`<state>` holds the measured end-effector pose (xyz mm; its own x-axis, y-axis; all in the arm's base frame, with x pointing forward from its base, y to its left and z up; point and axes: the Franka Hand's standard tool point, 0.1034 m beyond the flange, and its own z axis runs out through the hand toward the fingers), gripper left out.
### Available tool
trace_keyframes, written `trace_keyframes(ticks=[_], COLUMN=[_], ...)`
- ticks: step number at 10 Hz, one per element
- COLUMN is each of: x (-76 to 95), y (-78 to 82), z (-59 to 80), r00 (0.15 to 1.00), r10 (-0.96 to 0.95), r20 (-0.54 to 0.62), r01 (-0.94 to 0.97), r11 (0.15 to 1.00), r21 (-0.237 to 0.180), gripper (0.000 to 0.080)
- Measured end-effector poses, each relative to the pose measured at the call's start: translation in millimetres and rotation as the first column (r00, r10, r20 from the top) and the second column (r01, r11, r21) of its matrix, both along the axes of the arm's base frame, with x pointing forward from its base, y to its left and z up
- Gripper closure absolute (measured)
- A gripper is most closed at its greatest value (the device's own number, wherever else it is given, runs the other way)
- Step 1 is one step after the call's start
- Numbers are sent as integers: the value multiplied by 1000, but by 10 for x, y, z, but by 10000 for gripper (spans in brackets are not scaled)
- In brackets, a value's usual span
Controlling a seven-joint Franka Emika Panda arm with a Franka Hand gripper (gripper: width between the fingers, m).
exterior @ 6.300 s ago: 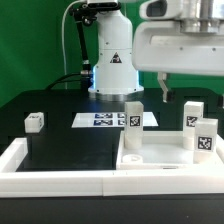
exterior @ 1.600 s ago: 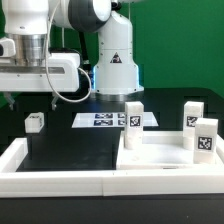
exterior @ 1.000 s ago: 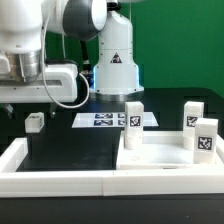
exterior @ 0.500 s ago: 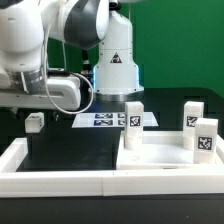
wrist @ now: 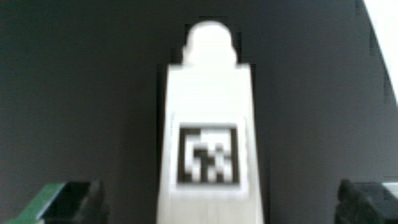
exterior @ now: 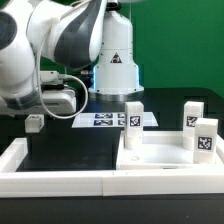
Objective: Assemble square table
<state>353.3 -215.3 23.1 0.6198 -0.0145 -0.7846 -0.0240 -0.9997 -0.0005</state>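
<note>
— Where's the claw (wrist: 210, 200) right now?

— Over the one leg (exterior: 34, 123) that lies alone near the surface's (exterior: 60, 150) edge on the exterior view's left. In the wrist view both fingertips (wrist: 66, 200) stand wide apart with that leg running between them, its tag facing the camera and a rounded peg at one end. Nothing is clamped.

— Touching it?

— Can't tell; the fingers flank it, that's all the wrist view shows (it's blurred).

— And the square table top (exterior: 165, 160)?

— At the surface's near corner on the exterior view's right, rim up. Three more legs stand upright on or just beside it: one (exterior: 132, 124) at its far corner toward the middle, two (exterior: 193, 116) (exterior: 205, 138) close together along its right side.

— Anything else?

— The marker board (exterior: 105, 120) lies flat before the arm's base (exterior: 113, 60), and a white border rail (exterior: 55, 182) runs along the near edge.
</note>
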Motion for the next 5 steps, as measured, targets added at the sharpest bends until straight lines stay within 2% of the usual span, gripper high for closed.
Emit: trace_keyframes(ticks=[2, 5], x=[-29, -45], y=[17, 60], z=[-37, -60], r00=[998, 998], r10=[-4, 3], r20=[-56, -57], r01=[5, -2], r11=[1000, 1000], r21=[2, 6], gripper=[150, 150])
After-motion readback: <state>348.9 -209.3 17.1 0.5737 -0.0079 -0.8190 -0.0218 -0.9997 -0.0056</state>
